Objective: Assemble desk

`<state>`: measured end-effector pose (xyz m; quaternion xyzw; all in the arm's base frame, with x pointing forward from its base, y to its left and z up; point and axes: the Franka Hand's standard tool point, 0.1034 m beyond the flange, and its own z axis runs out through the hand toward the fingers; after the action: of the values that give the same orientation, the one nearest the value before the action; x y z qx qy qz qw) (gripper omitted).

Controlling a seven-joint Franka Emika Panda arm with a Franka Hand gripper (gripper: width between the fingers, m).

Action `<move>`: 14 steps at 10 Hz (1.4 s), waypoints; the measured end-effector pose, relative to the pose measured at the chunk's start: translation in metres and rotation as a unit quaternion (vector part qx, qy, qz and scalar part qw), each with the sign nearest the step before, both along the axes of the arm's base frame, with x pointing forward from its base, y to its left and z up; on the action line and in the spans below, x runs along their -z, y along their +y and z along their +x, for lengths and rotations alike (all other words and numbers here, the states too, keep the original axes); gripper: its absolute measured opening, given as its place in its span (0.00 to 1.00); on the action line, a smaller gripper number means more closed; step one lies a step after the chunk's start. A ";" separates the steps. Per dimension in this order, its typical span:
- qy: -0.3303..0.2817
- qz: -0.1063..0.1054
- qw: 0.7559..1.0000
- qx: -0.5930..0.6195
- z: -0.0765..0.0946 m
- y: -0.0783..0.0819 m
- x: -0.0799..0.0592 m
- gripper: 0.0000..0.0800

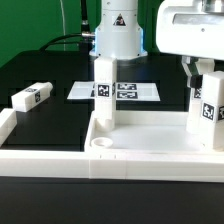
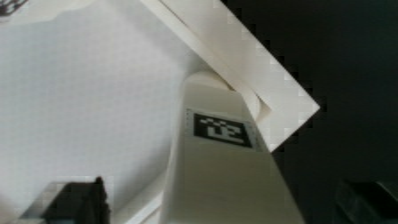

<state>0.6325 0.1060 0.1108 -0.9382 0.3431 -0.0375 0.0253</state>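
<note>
The desk's white rimmed tabletop (image 1: 150,150) lies near the front. Two white tagged legs stand upright in its rear corners, one (image 1: 104,90) toward the exterior view's left and one (image 1: 207,110) toward the right. My gripper (image 1: 203,72) hangs over the top of a third leg, upright in the front right corner, and is open, with a finger on either side. In the wrist view that leg (image 2: 231,165) runs between the dark fingertips (image 2: 71,203) with a gap on each side, and my gripper (image 2: 222,208) straddles it. The tabletop's floor (image 2: 89,100) fills the picture beside the leg. A fourth leg (image 1: 31,98) lies loose on the black table.
The marker board (image 1: 140,91) lies flat behind the tabletop, in front of the arm's white base (image 1: 118,35). A low white barrier wall (image 1: 40,150) runs along the front at the exterior view's left, and the loose leg lies just behind it.
</note>
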 end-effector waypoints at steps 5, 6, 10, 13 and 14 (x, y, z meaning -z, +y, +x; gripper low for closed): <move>-0.004 -0.031 0.974 -0.225 0.000 0.000 -0.001 0.81; -0.004 -0.035 0.963 -0.267 0.000 -0.001 -0.001 0.81; -0.004 -0.051 0.918 -0.394 0.000 -0.001 -0.001 0.81; -0.002 -0.063 0.880 -0.470 0.001 -0.004 -0.001 0.81; -0.002 -0.063 0.881 -0.468 0.002 -0.006 -0.001 0.70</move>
<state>0.6340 0.1001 0.1116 -0.9891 -0.1393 -0.0444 -0.0190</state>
